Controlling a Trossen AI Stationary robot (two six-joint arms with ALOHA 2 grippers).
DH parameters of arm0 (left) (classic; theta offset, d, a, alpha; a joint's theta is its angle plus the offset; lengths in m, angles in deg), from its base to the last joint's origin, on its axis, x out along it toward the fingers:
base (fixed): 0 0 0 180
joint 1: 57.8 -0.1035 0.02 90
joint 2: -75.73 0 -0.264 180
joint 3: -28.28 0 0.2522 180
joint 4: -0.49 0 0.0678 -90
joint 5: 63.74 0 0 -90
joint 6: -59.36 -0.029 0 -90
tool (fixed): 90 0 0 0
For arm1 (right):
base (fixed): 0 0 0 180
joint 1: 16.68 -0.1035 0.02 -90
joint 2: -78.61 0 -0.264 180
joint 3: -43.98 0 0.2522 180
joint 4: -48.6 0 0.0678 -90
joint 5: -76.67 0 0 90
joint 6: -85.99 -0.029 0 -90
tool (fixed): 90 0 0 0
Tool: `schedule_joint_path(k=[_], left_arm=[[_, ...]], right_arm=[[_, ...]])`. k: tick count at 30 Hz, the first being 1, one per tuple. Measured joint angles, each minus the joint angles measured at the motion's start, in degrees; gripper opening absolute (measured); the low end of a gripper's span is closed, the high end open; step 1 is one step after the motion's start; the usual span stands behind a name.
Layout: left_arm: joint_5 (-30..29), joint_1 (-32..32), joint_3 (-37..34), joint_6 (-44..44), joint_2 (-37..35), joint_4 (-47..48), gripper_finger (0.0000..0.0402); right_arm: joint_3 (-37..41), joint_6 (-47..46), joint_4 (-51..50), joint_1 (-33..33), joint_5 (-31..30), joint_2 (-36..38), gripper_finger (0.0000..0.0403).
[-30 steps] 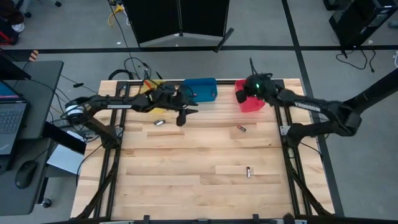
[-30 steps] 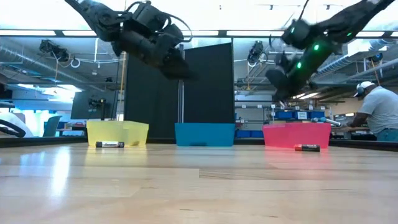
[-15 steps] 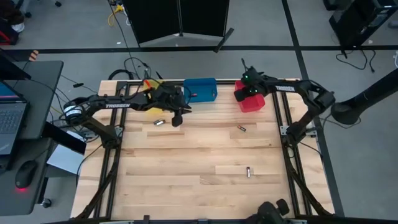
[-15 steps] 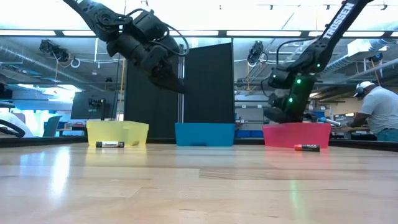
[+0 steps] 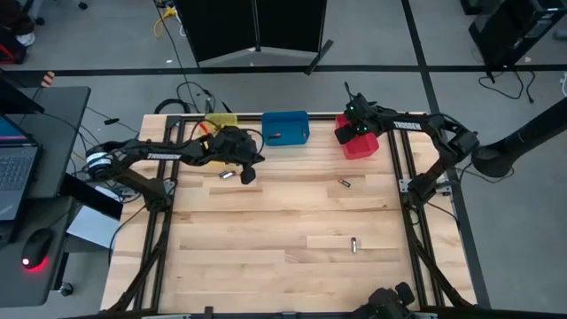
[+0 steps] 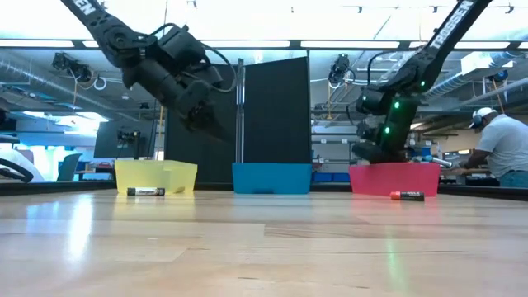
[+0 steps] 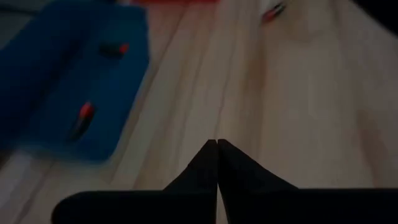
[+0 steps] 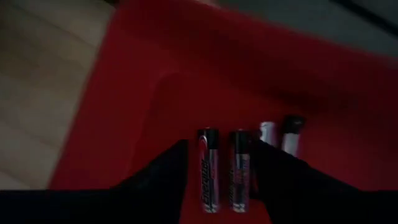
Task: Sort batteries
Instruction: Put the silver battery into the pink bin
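Batteries lie in red bin under my spread right gripper; left gripper, fingers pressed together, empty, hovers near blue bin.

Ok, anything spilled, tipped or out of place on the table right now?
Nothing spilled or tipped. Three batteries lie loose on the wooden table: one near the left gripper at, one mid-table, one nearer the front. They are simply unsorted.
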Motion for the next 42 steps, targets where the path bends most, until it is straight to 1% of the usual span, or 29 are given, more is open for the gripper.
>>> schedule_joint_path(k=[3,6,8,10,13,16,19,21,23,30,33,35,42], left_arm=[[-3.7,0.0,0.2,1.5,-2.9,7.8,0.0016],[-5.8,0.0,1.1,3.2,-5.9,17.5,0.0017],[-6.1,0.1,1.2,4.9,-6.8,24.8,0.0017],[-6.3,0.7,1.0,6.8,-6.9,31.7,0.0017],[-9.1,2.1,1.0,9.5,-6.9,37.4,0.0017],[-13.4,3.6,-0.4,11.6,-6.9,37.8,0.0017],[-14.2,3.8,-1.7,13.4,-6.5,37.4,0.0023],[-14.5,3.7,-2.4,15.1,-6.1,37.1,0.0032],[-15.5,3.7,-2.4,16.5,-5.5,36.4,0.0044],[-15.7,3.7,-2.3,16.2,-4.6,33.7,0.0104],[-16.1,3.7,-2.3,16.1,-3.3,33.7,0.012],[-17.6,3.7,-2.3,16.1,-2.2,33.8,0.0125],[-19.0,3.7,-2.3,16.0,0.5,33.4,0.0127]], right_arm=[[-0.9,0.6,-4.1,-0.8,-1.2,3.4,0.0219],[-1.5,0.7,-8.2,-2.5,-1.7,7.3,0.0231],[-1.5,0.7,-9.8,-4.4,-1.6,10.2,0.0227],[-1.5,0.7,-11.2,-6.5,-1.7,12.8,0.0214],[-1.5,0.6,-11.6,-9.5,-1.9,16.1,0.0191],[-1.5,0.4,-11.5,-11.9,-2.0,18.4,0.0176],[-1.5,0.4,-11.2,-13.6,-2.2,19.8,0.0171],[-1.5,0.4,-11.0,-14.4,-3.5,20.2,0.0171],[-1.5,0.4,-10.9,-14.9,-4.3,20.2,0.0173],[-1.5,0.8,-10.4,-15.1,-4.7,19.8,0.0172],[-1.5,1.4,-10.3,-15.1,-4.7,19.7,0.0172],[-1.5,1.6,-10.1,-15.1,-4.7,19.7,0.0171],[-1.5,2.0,-10.1,-15.1,-4.6,19.7,0.017]])
